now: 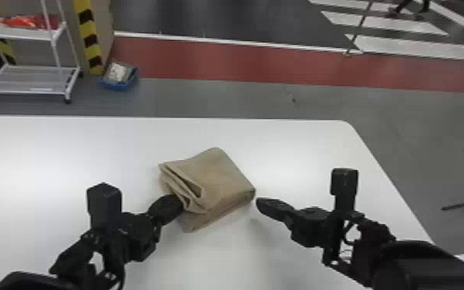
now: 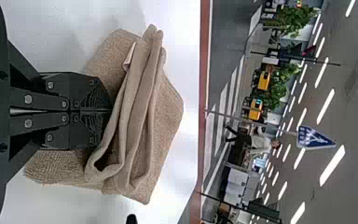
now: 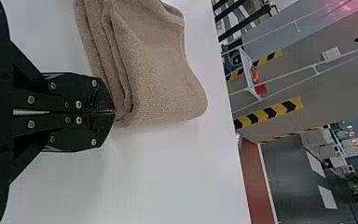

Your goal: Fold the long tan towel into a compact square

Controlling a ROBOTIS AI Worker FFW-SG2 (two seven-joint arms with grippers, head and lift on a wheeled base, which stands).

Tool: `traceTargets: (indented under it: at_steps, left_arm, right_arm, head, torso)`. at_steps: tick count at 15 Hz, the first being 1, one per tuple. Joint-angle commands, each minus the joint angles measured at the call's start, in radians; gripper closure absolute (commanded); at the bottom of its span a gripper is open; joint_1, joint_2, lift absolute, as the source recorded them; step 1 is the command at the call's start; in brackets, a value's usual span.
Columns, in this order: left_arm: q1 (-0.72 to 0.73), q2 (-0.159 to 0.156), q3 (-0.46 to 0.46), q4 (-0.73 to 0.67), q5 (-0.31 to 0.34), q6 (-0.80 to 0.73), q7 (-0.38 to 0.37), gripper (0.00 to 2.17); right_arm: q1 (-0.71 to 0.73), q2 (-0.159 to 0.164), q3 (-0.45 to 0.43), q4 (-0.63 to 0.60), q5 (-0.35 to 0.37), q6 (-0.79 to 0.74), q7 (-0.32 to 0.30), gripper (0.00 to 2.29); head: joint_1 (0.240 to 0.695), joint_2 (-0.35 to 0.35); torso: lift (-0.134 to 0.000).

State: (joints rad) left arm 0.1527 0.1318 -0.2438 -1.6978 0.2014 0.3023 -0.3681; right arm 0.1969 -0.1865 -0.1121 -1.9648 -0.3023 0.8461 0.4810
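The tan towel (image 1: 219, 177) lies on the white table as a thick folded bundle, its loose layers bunched on the left side. At that side is my left gripper (image 1: 181, 203), tips against the folds. In the left wrist view, the left gripper (image 2: 111, 111) is shut, with the towel (image 2: 165, 112) around its tips and no cloth visible between them. Just off the bundle's right corner is my right gripper (image 1: 259, 202). The right wrist view has the right gripper (image 3: 113, 112) shut beside the stacked edge of the towel (image 3: 161, 79), with nothing visible between its fingers.
The white table (image 1: 69, 146) extends around the bundle, with its far edge beyond it and its right edge slanting past my right arm. On the floor behind stand a white shelf rack (image 1: 31, 79) and a blue bin (image 1: 119, 83).
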Motion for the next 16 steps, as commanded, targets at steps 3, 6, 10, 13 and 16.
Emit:
traceTargets:
  at_steps: [3,6,10,13,16]
  left_arm:
    - [0.031,0.006,0.026,-0.045,0.001,0.016,-0.005,2.00]
    - [0.102,0.012,0.100,-0.149,0.000,0.047,-0.015,2.00]
    - [0.214,0.012,0.256,-0.313,0.006,0.047,-0.017,2.00]
    - [0.240,0.011,0.282,-0.344,0.006,0.035,-0.015,2.00]
    - [0.243,0.008,0.276,-0.333,0.006,0.022,-0.017,2.00]
  right_arm:
    - [-0.105,0.007,0.062,0.067,0.011,0.074,-0.032,2.19]
    - [-0.197,0.010,0.089,0.146,0.042,0.086,-0.047,2.19]
    - [-0.370,0.016,0.146,0.313,0.107,0.104,-0.048,2.19]
    - [-0.504,0.036,0.197,0.460,0.147,0.061,-0.045,2.18]
    - [-0.547,0.061,0.239,0.523,0.177,-0.040,-0.025,2.18]
  head:
    - [0.695,-0.158]
    - [0.695,-0.133]
    - [0.695,-0.057]
    - [0.695,-0.007]
    - [0.695,0.027]
  torso:
    - [-0.123]
    - [-0.123]
    - [-0.123]
    - [-0.123]
    - [-0.123]
